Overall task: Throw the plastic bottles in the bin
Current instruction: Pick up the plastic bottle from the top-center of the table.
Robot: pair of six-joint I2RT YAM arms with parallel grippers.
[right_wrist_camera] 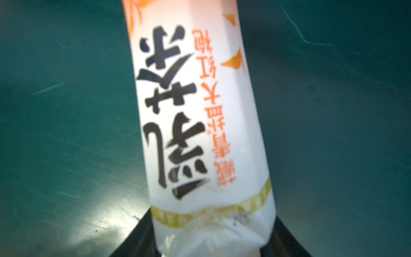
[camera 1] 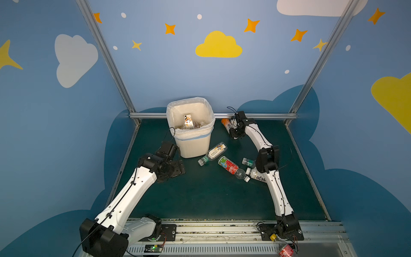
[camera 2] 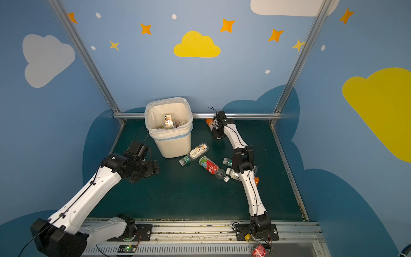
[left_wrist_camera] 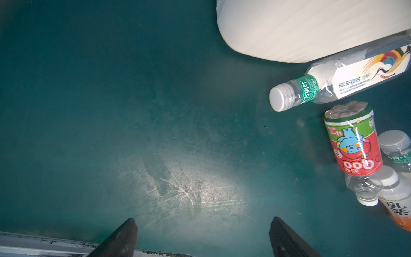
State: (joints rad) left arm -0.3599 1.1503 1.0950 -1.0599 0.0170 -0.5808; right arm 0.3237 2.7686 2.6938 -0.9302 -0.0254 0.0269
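The bin stands at the back of the green mat with bottles inside it. Right of it, close to the back rail, my right gripper is shut on the neck end of an orange-and-white plastic bottle; black fingers press both its sides. On the mat lie a white-labelled bottle against the bin, a red-and-green one, a green-banded one and a white-and-orange one partly under the right arm. My left gripper hangs open over bare mat left of the bin.
An aluminium rail runs along the back just behind the right gripper, and blue walls close in both sides. Another red-labelled bottle lies off the mat by the right arm's base on the front rail.
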